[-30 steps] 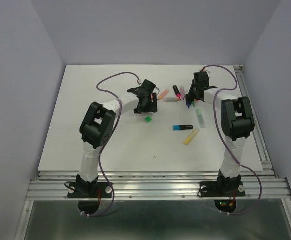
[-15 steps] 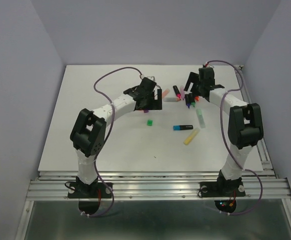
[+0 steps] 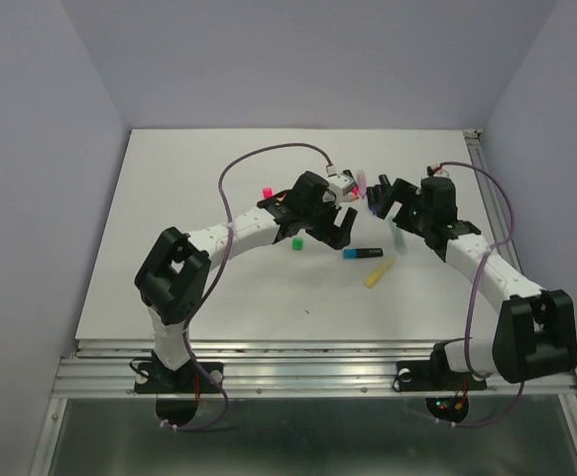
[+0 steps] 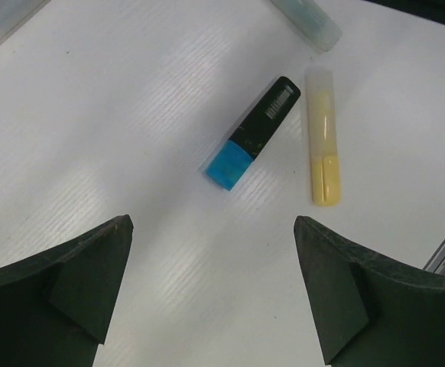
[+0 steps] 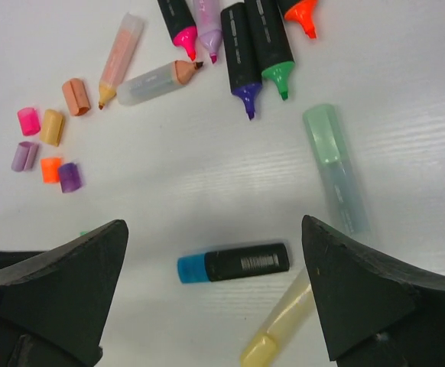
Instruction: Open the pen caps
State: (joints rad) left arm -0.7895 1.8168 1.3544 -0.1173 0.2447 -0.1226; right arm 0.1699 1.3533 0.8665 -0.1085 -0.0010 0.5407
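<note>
The blue cap is still on its black pen, which lies on the white table just beside a pastel yellow pen. Both lie below the left gripper, whose fingers are spread wide and hold nothing. Farther back, loose caps in pink, peach, lilac, orange and purple cluster to the left of the uncapped pens. A mint pen lies near these, under the right gripper, which also gapes empty.

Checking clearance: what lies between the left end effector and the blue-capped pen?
Left wrist view: only bare table between the open left end effector and the blue-capped pen.
</note>
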